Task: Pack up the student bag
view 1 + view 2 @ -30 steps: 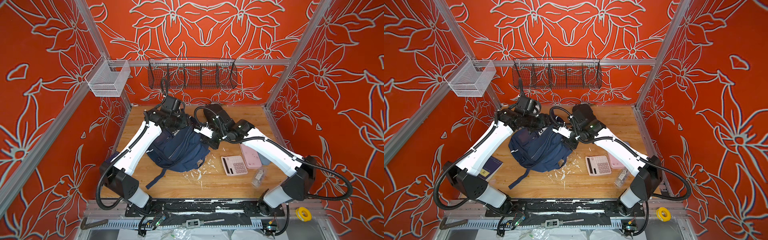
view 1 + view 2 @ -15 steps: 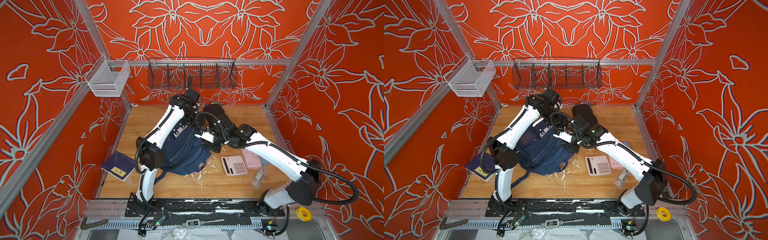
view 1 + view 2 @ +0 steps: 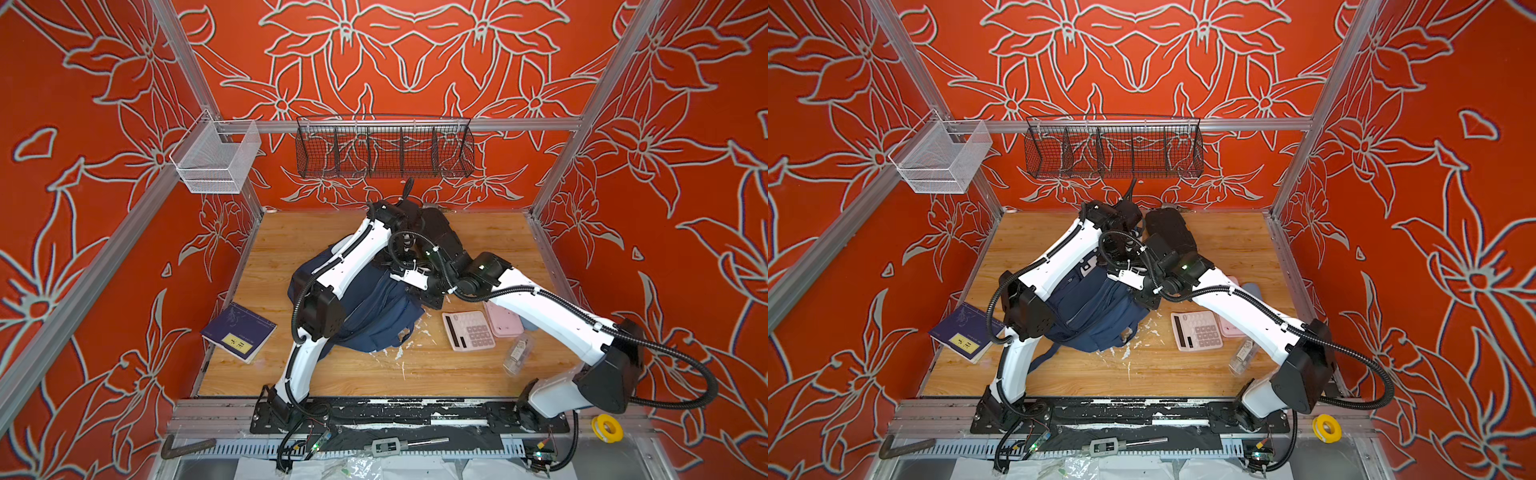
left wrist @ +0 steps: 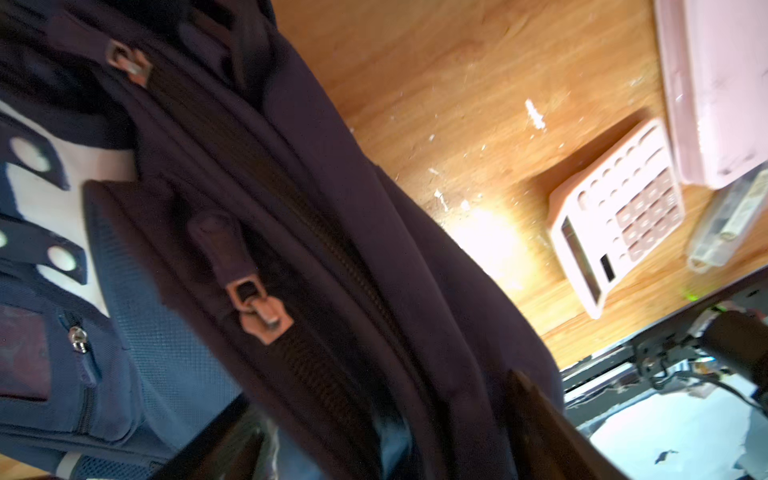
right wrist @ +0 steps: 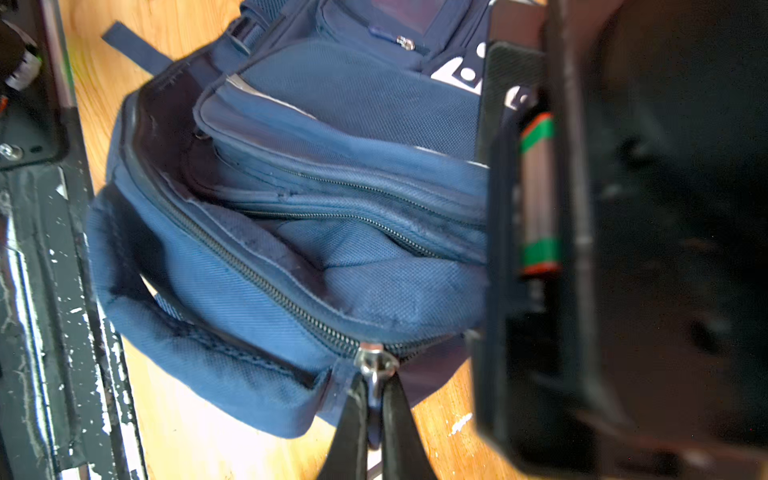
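The student bag [image 3: 374,316] [image 3: 1096,311], a navy backpack with a white dotted patch, lies mid-table under both arms. My left gripper [image 4: 386,436] hangs over the bag's far end, jaws wide. One dark finger [image 4: 540,424] shows on each side of a fold of the bag [image 4: 332,249], and I cannot see them pressing it. My right gripper [image 5: 376,399] is shut on the metal zipper pull [image 5: 376,368] of the main pocket, at the bag's right edge. That zip stands partly open over blue lining [image 5: 357,249]. In both top views cables hide the fingertips.
A black oval hard case [image 3: 440,232] lies behind the bag. Right of the bag are a pink calculator [image 3: 469,332], a pink case [image 3: 503,320] and a clear packet [image 3: 517,355]. A blue notebook [image 3: 239,332] lies at the left edge. Wire baskets [image 3: 384,147] hang on the back wall.
My left arm swung from the bag's left side over to its far end, elbow folded in, uncovering the notebook. The right gripper stayed shut at the zip and shifted slightly.
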Controlling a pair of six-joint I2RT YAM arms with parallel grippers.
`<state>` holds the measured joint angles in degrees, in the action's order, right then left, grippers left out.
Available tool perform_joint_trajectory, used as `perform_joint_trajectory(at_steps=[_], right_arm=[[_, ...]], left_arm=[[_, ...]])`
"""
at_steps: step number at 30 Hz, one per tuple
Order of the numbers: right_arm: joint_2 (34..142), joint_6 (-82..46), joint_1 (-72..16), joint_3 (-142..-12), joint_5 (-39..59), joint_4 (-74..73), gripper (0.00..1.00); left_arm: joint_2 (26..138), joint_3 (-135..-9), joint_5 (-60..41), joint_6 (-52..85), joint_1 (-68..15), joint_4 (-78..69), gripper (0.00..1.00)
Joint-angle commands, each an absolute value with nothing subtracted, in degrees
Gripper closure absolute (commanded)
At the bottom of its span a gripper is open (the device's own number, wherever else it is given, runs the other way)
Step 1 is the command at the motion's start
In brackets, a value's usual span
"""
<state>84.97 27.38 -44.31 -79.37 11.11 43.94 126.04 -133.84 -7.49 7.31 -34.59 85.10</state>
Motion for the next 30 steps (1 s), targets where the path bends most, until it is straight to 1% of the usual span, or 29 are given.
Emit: perform_joint_trajectory(at_steps=[1,3,4,6,9,11,16,22,24,26,30], right_arm=[[82.7,29.4,-44.9,-78.7,9.2,41.4,1.00],[82.6,29.5,-45.0,-78.1,9.4,41.0,1.00],[82.6,29.6,-45.2,-78.0,9.3,40.9,1.00],[82.6,29.8,-45.3,-77.8,9.2,40.9,1.00],[82.7,29.9,-45.6,-77.9,9.1,41.5,1.00],[82.6,29.6,-46.1,-78.0,9.8,41.7,1.00],[83.4,28.0,-48.3,-80.0,8.1,45.1,1.00],[85.4,24.8,-52.8,-83.1,4.0,51.3,1.00],[85.9,23.5,-54.0,-83.8,3.1,52.4,1.00],[85.9,22.7,-55.0,-84.0,2.7,52.5,1.00],[86.0,21.9,-57.2,-82.1,3.5,48.9,1.00]], left_arm=[[127.5,-133.3,-6.9,5.4,-36.2,88.0,0.19],[128.7,-133.6,-6.2,5.9,-36.6,88.2,0.26],[129.1,-133.7,-6.5,6.2,-36.7,88.4,0.31],[129.7,-134.2,-7.0,7.1,-36.7,88.3,0.46],[130.4,-135.8,-9.1,8.7,-36.5,87.7,0.77],[131.1,-137.8,-11.8,11.1,-35.9,87.2,1.00],[131.8,-142.7,-16.8,18.4,-32.9,84.9,1.00],[126.9,-141.7,-17.3,27.1,-27.4,77.8,1.00],[125.1,-141.0,-15.5,29.0,-26.0,76.0,1.00],[123.6,-140.2,-13.6,31.0,-24.7,74.1,1.00],[122.0,-139.6,-14.0,36.2,-22.0,69.8,1.00]])
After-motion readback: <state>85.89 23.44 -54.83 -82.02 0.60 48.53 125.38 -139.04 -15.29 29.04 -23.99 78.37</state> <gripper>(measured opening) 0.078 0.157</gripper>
